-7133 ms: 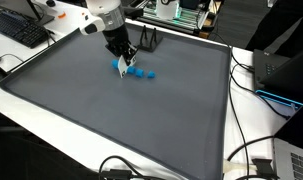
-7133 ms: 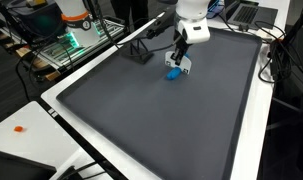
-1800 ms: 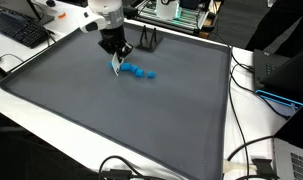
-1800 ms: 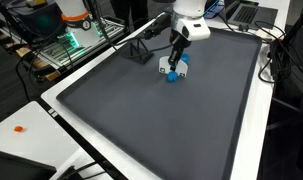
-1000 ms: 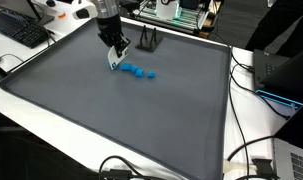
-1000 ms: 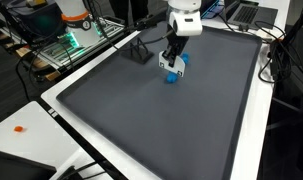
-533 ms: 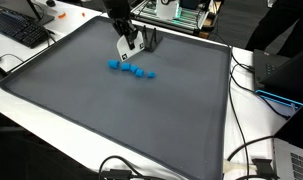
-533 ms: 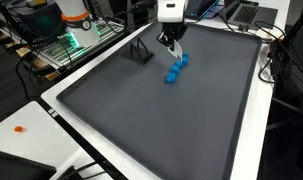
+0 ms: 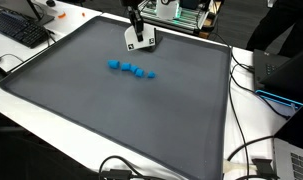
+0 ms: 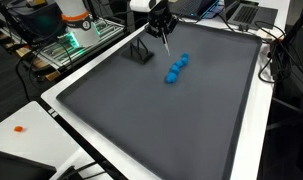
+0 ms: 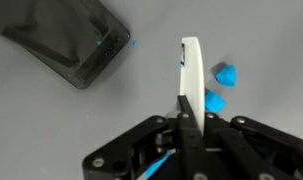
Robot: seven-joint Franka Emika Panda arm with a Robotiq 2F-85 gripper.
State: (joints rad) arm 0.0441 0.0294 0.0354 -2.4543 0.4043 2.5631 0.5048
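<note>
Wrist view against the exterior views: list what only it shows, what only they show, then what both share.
Only the wrist view: the jaws close up, pressed shut, with just three blue pieces near them. Only the exterior views: the whole row of blue pieces, the grey mat out to its border, and a keyboard beyond it. Shared: the black stand, the mat surface, and blue pieces lying apart from the jaws.

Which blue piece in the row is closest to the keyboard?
The blue piece at the left end of the row in an exterior view; every other one lies further right, away from the keyboard.
</note>
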